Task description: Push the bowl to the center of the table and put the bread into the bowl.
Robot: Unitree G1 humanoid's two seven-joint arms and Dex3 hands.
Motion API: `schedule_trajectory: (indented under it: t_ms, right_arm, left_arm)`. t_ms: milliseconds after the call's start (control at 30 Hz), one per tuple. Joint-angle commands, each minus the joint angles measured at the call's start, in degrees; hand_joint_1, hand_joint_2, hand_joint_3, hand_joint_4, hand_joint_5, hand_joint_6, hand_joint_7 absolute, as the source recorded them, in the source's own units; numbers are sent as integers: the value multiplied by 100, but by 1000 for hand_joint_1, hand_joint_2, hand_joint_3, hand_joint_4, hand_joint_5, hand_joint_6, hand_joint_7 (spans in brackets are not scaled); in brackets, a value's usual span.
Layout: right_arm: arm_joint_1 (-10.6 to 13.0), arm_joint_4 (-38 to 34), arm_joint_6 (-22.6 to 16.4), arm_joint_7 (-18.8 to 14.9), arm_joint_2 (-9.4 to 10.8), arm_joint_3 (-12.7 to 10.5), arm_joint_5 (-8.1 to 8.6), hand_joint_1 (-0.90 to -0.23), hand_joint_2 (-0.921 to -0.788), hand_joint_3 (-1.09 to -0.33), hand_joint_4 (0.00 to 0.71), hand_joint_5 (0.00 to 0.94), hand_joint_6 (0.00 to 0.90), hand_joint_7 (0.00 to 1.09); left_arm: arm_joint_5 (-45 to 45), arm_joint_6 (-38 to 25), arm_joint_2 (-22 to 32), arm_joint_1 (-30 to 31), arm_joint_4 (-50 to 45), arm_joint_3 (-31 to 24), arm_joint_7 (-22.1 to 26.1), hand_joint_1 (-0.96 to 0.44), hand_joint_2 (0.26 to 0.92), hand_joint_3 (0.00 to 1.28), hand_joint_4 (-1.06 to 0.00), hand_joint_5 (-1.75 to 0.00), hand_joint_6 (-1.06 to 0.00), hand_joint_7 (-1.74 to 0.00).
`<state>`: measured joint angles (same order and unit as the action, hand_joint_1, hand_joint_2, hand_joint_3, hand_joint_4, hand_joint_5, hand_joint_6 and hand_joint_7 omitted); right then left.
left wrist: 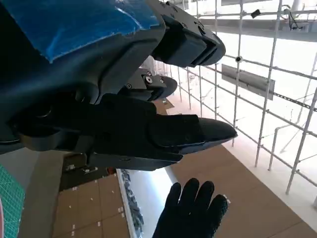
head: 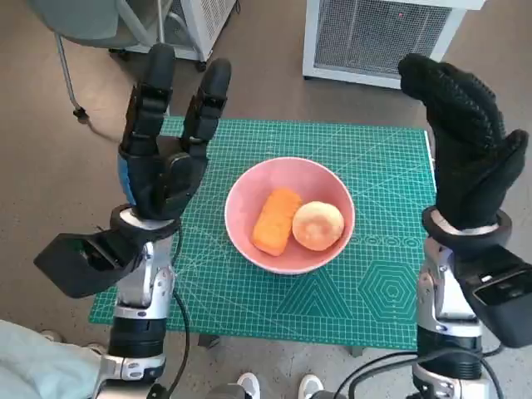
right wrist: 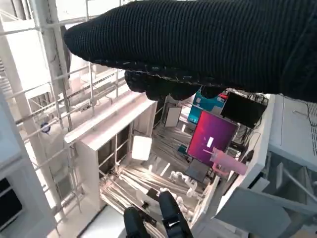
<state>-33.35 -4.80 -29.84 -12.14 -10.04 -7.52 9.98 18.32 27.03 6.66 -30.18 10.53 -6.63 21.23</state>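
Hands both raised off the table, nothing held. Left to right in the head view:

- Left hand (head: 166,150) at 9 o'clock of the bowl, fingers spread wide and pointing up, palm empty. Left wrist view agrees: fingers (left wrist: 198,134) point at the ceiling, nothing between them.
- Bowl (head: 246,193), pink, sits near the middle of the green cutting mat (head: 374,274) covering the table. Looks centred enough, so I judge the push done.
- Inside the bowl: long orange bread (head: 276,219) on the 9 o'clock side, round pale bun (head: 317,225) touching it at 3 o'clock. Both are fully inside the rim.
- Right hand (head: 467,141) at 3 o'clock of the bowl, gloved, fingers extended upward and holding nothing. How far apart they are is hard to tell from the glove.

My read: the task is at or near its end, and the step in hand is retreat.

To do it well:
- keep both hands high while pulling back, clear of the rim
- don't drop the left forearm across the mat edge, since dragging the mat would shift the bowl
- check the bowl is central before lowering the arms
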Motion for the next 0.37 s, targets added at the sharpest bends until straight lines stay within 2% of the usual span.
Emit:
schedule_trajectory:
  t_ms: [33,367]
  right_arm:
    - [6,-81,-2,-62,-16,16,26,-527,-921,-697,351,27,2,724]
    - [16,-87,-11,-54,1,33,34,-527,-921,-699,350,26,2,729]
  left_arm:
    - [-72,212,-42,-28,118,-22,21,-185,921,137,-437,-17,-486,-33]
    - [-123,229,-45,-19,157,11,-19,-158,921,134,-441,-11,-487,-24]
